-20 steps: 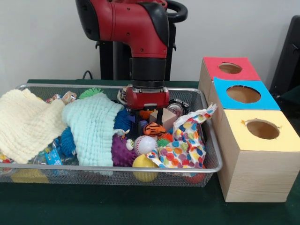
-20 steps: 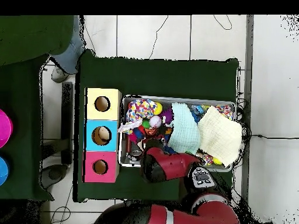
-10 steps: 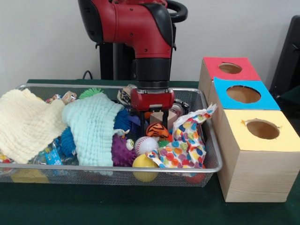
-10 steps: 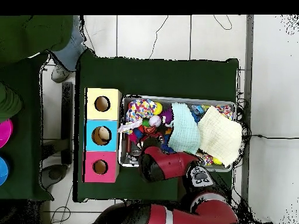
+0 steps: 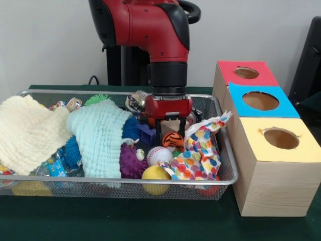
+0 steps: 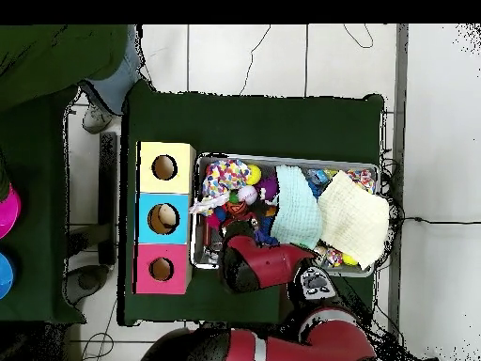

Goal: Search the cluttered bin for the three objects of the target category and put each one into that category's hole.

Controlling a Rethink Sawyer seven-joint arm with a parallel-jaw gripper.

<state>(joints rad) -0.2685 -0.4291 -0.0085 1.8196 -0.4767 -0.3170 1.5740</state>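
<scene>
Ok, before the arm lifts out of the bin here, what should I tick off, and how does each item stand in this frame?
1. Pincer placed at a toy: ok, its tips straddle the tiger-striped ball.
2. Firm hold on that ball: not yet; the pincer is still wide open.
3. Lift path clear of cloth: not ok, the polka-dot cloth lies right beside the ball and could snag.
4. Neighbouring toys clear: not ok, the baseball rests just in front.
5. Holes open: ok, the red box, blue box and yellow box all show unblocked openings.
6. Mesh bin seated flat on the table: ok.
</scene>
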